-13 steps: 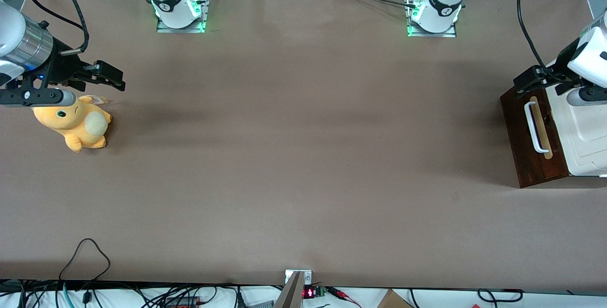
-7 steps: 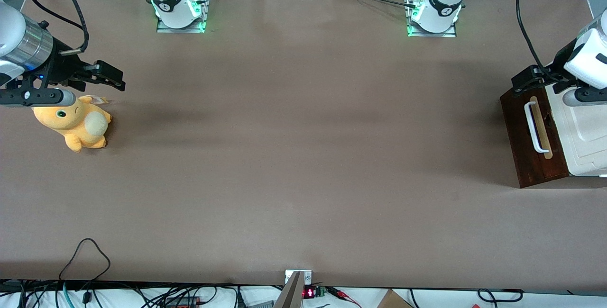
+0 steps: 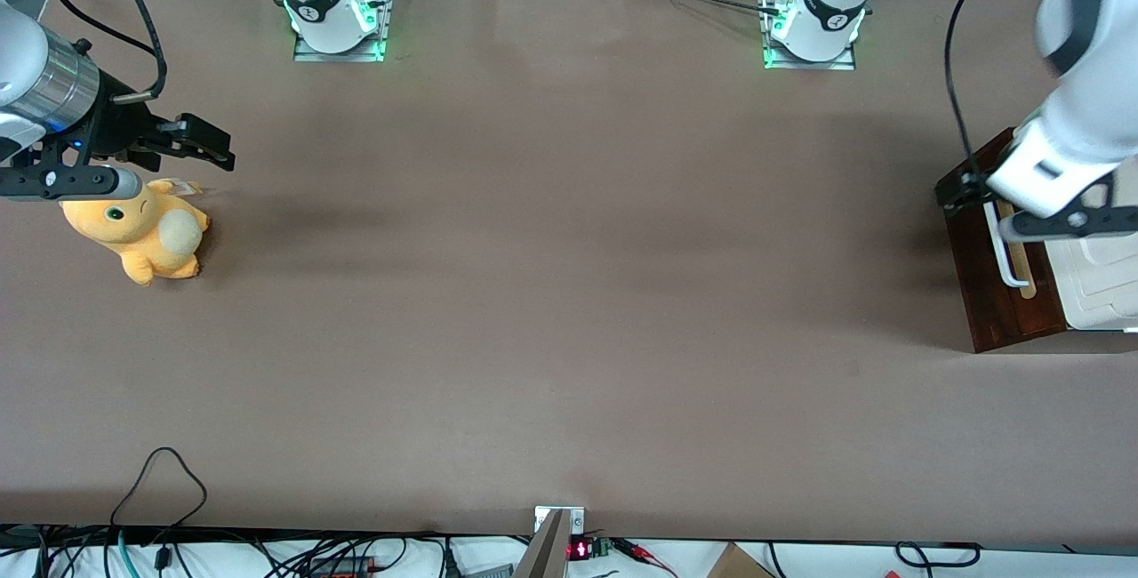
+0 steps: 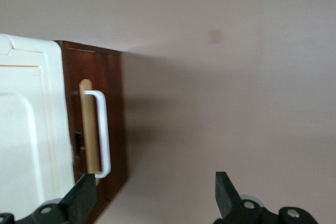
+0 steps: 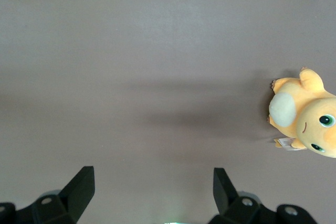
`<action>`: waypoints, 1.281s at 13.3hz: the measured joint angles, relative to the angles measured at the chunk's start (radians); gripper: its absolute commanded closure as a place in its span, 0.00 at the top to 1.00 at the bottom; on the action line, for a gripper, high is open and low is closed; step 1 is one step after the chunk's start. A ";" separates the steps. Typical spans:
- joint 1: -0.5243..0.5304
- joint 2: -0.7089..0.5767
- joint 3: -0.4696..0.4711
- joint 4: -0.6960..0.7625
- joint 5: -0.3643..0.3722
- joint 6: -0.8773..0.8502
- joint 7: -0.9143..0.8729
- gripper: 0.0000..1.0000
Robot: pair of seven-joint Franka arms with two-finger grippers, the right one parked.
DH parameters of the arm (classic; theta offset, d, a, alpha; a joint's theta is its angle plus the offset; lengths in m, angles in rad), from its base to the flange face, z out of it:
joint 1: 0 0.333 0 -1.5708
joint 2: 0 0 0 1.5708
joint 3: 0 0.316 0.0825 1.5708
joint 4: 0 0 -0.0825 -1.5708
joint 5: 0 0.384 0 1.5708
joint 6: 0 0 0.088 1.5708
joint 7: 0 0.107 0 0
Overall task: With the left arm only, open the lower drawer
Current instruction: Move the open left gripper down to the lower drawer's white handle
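At the parked arm's end of the brown table (image 3: pixel 551 293) lies an orange plush toy (image 3: pixel 142 227), no part of the job. At the working arm's end stands the cream-topped cabinet (image 4: pixel 26 124), and its dark-brown wooden lower drawer with the white bar handle (image 4: pixel 102 132) looks fully closed, so the pull is still to come. The glossy white left arm (image 3: pixel 1067 124) now hangs over the drawer front, having swung forward since a second ago, its black gripper (image 4: pixel 155 203) with fingers spread wide, gripping nothing.
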 measured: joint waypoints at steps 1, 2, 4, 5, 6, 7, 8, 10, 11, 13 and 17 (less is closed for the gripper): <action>-0.001 0.011 -0.009 -0.034 0.048 0.013 -0.039 1.00; -0.002 0.019 -0.017 -0.065 0.106 0.016 -0.083 1.00; -0.003 0.031 -0.048 -0.134 0.248 0.018 -0.176 1.00; -0.004 0.040 -0.065 -0.166 0.321 0.019 -0.214 1.00; -0.006 0.051 -0.078 -0.195 0.389 0.019 -0.249 1.00; -0.007 0.064 -0.083 -0.221 0.446 0.019 -0.286 1.00; -0.007 0.077 -0.087 -0.245 0.500 0.020 -0.323 1.00; -0.011 0.108 -0.094 -0.292 0.615 0.022 -0.408 1.00; -0.015 0.125 -0.097 -0.315 0.671 0.022 -0.449 1.00; -0.026 0.160 -0.098 -0.350 0.765 0.022 -0.501 1.00; -0.029 0.176 -0.098 -0.348 0.811 0.022 -0.494 1.00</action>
